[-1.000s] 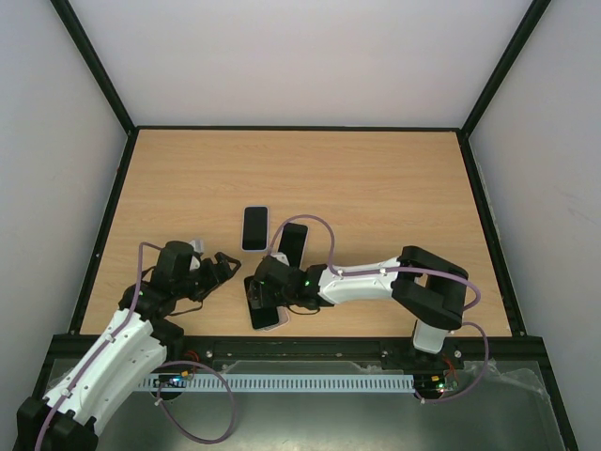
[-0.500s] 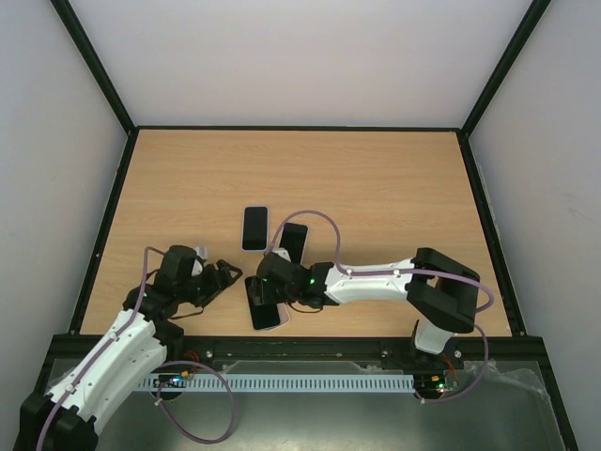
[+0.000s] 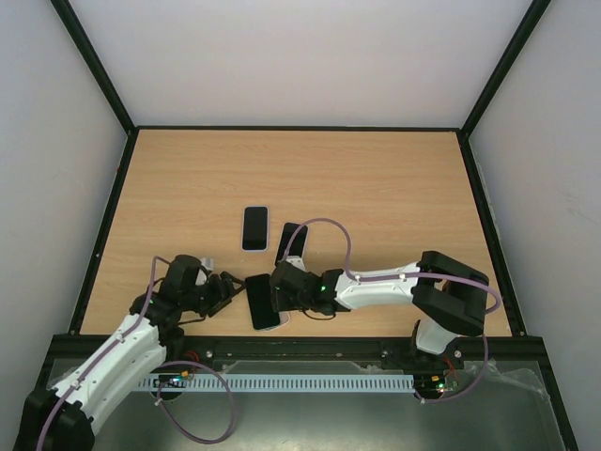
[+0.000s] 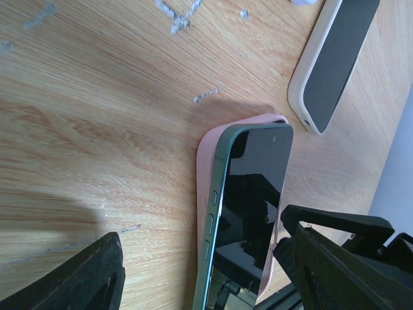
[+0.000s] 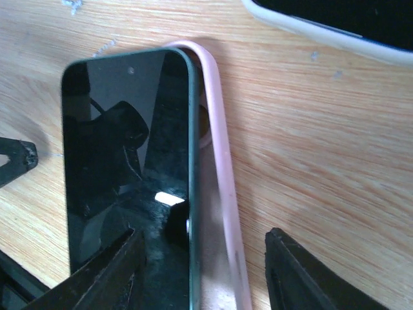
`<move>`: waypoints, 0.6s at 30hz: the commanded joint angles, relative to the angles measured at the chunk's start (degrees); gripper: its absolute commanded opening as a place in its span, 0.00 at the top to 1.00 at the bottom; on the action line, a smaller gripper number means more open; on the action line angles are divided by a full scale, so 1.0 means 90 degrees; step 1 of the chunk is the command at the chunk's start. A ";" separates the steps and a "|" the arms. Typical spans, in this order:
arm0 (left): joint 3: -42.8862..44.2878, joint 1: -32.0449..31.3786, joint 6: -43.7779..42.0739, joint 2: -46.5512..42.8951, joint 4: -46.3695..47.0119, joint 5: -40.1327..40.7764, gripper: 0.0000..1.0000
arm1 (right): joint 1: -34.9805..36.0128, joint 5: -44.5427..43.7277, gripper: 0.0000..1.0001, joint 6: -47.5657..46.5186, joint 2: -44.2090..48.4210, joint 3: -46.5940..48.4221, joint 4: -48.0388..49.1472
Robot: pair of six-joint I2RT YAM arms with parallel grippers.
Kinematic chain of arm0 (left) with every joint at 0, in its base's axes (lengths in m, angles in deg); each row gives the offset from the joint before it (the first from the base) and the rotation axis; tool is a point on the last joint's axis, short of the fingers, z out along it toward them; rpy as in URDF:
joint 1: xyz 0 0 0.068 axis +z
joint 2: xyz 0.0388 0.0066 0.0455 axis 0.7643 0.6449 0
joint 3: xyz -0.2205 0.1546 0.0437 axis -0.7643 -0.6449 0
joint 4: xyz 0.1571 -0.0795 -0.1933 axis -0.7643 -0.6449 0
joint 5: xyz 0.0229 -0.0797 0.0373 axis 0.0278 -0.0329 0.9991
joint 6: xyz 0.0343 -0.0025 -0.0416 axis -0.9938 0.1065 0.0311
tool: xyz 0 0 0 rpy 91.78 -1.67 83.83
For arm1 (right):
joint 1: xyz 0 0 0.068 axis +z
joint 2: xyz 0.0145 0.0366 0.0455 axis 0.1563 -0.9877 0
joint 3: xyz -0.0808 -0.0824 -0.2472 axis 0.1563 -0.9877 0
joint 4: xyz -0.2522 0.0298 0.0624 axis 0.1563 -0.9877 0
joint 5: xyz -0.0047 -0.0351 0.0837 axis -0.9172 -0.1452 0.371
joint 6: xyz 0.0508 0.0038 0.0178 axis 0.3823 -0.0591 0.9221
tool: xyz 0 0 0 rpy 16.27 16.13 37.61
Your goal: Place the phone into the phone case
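Two pincers, three phones, pink case

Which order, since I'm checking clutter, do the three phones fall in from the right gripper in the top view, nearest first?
1. Green phone on the pink case, at the right gripper.
2. Dark phone, just behind.
3. White-cased phone, farther back-left.

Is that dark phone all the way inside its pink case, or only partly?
Only partly. The phone sits tilted on the pink case: one long edge stands off the rim, a shadowed gap between.
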 commanded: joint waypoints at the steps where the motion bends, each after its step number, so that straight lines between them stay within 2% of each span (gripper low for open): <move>1: -0.0121 -0.0178 0.0259 0.0082 0.0392 -0.0156 0.30 | 0.0036 -0.0003 0.53 0.0209 -0.0038 -0.0176 0.0222; 11: -0.0151 -0.0458 0.0347 0.0469 0.0591 0.0079 0.32 | 0.0036 0.0386 0.74 0.0916 -0.0409 -0.0307 0.1154; 16: -0.0180 -0.0497 0.0290 0.0643 0.0659 0.0154 0.34 | 0.0036 0.0444 0.79 0.1175 -0.0597 -0.0389 0.1562; 18: -0.0179 -0.0507 0.0256 0.0732 0.0693 0.0146 0.37 | 0.0037 0.0470 0.80 0.1296 -0.0652 -0.0428 0.1727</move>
